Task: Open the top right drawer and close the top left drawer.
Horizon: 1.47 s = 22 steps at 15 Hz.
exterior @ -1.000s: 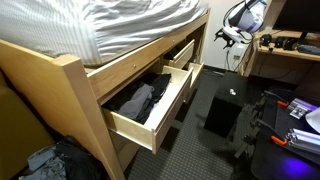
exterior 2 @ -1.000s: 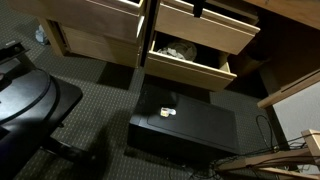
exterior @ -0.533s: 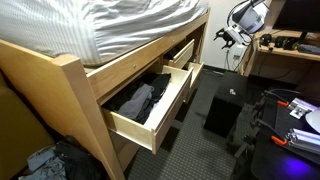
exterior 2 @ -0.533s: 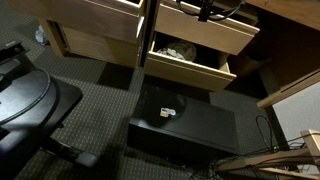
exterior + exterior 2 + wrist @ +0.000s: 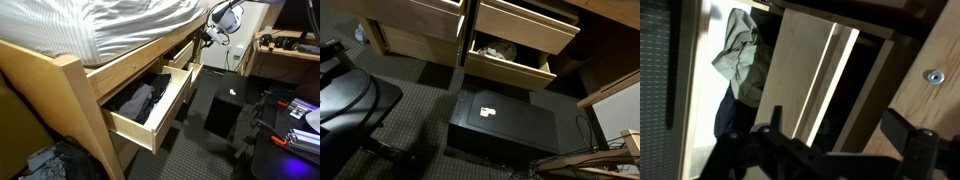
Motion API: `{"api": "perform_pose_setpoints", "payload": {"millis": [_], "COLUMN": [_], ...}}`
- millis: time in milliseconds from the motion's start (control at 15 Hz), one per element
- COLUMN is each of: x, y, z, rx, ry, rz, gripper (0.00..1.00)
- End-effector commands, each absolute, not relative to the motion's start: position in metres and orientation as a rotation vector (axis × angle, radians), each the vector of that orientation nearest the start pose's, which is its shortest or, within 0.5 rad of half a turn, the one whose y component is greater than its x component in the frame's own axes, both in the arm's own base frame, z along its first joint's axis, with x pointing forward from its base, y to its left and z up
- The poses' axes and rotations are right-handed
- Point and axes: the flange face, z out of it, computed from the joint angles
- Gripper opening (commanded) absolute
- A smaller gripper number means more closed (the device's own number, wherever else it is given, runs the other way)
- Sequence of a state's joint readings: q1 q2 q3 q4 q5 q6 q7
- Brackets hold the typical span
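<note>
The top left drawer (image 5: 150, 108) is the wide pine one, pulled far out with dark grey and black clothes in it. Further along the bed, the smaller top right drawer (image 5: 181, 52) stands a little way out and shows its orange-brown sides. Its plain front (image 5: 525, 25) is also seen from above. My gripper (image 5: 213, 31) hangs in the air just past the bed's end, above and beyond the top right drawer, touching nothing. In the wrist view the gripper (image 5: 838, 128) is open, with dark fingers (image 5: 774, 122) spread wide over pale drawer wood (image 5: 805, 70).
A black box (image 5: 222, 112) (image 5: 505, 125) sits on the dark carpet in front of the drawers. A lower drawer (image 5: 510, 68) holding light cloth stands open. An office chair (image 5: 350, 100) is at one side, a cluttered desk (image 5: 285, 45) behind the arm.
The gripper has moved from near the desk towards the bed's end and the top right drawer, and has left the top of the overhead exterior view. Neither drawer has moved.
</note>
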State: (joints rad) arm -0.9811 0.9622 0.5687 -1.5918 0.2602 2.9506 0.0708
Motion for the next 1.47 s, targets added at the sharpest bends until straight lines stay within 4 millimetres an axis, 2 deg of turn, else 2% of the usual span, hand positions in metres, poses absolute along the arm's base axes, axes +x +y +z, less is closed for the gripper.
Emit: {"api": "perform_pose_setpoints", "payload": {"millis": [0, 67, 133, 200, 333, 600, 800, 867, 933, 1133, 1333, 1400], "x": [0.690, 0.702, 0.679, 0.693, 0.705, 0.700, 0.712, 0.714, 0.703, 0.709, 0.713, 0.714], "y": [-0.348, -0.345, -0.344, -0.336, -0.330, -0.342, -0.327, -0.323, -0.326, -0.318, -0.320, -0.320], "z": [0.182, 0.184, 0.185, 0.187, 0.188, 0.185, 0.129, 0.117, 0.142, 0.112, 0.111, 0.105], "rx": [-2.372, -2.400, -2.362, -2.387, -2.405, -2.403, -2.371, -2.330, -2.382, -2.353, -2.367, -2.369], "ry": [1.194, 1.192, 1.210, 1.196, 1.182, 1.203, 1.204, 1.197, 1.209, 1.208, 1.215, 1.217], "rz": [-0.743, -0.738, -0.740, -0.744, -0.754, -0.755, -0.489, -0.437, -0.500, -0.442, -0.457, -0.422], "gripper": [1.00, 1.00, 1.00, 1.00, 1.00, 1.00, 1.00, 1.00, 1.00, 1.00, 1.00, 1.00]}}
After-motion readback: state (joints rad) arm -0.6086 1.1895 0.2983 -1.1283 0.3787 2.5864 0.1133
